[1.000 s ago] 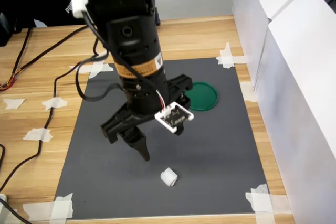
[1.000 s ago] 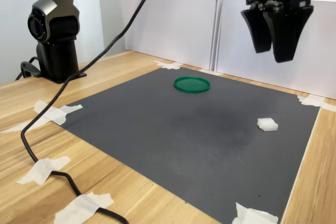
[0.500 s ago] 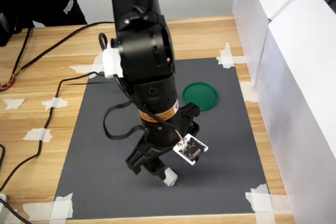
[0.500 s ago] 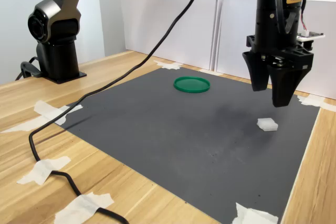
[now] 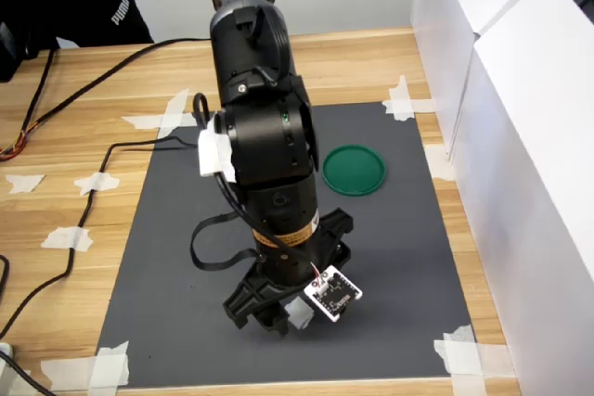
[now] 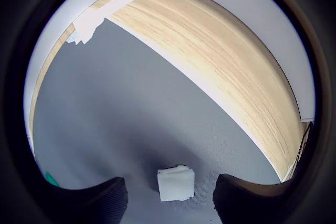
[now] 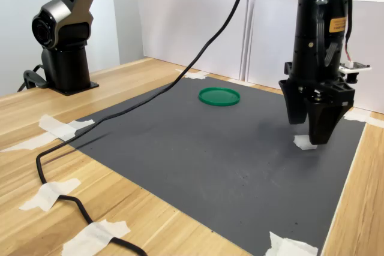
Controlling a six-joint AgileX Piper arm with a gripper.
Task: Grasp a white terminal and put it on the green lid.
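Gripper point(image 7: 313, 137) low over the dark mat point(image 7: 198, 142), fingers spread to either side of the white terminal point(image 6: 176, 183), seen in the wrist view lying on the mat between them and untouched. Green lid point(image 5: 354, 170) flat on the mat's far part in the first exterior view, well apart from the terminal.

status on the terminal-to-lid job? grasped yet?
Not grasped yet. Approach done: the gripper is down at the mat, jaws open on either side of the white terminal, which lies on the mat. Left: close, lift, carry to the green lid, which has nothing on it.
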